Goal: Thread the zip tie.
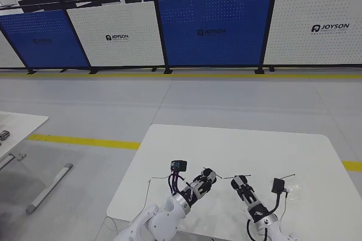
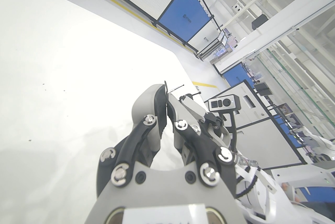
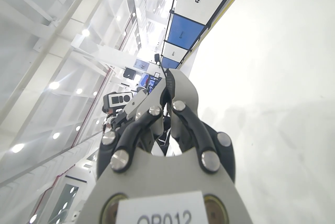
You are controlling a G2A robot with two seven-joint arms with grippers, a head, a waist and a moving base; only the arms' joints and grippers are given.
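Observation:
My left gripper [image 1: 209,174] and right gripper [image 1: 237,179] hover close together over the near part of the white table [image 1: 241,144], tips a short gap apart. In the left wrist view the left gripper [image 2: 166,94] is shut on a thin black zip tie strap [image 2: 165,83] whose end pokes past the fingertips. The right gripper [image 3: 167,75] is shut on a black zip tie [image 3: 161,66], its small square head [image 3: 157,56] standing beyond the tips. From above, the zip tie [image 1: 229,178] lies crosswise at the right gripper. Whether both hold one tie I cannot tell.
The table's far edge [image 1: 235,128] and left edge [image 1: 130,169] drop to grey floor. A second table [image 1: 12,129] with small parts stands far left. Blue and white partition panels [image 1: 211,33] line the back. A faint clear item [image 1: 294,190] lies right of the arms.

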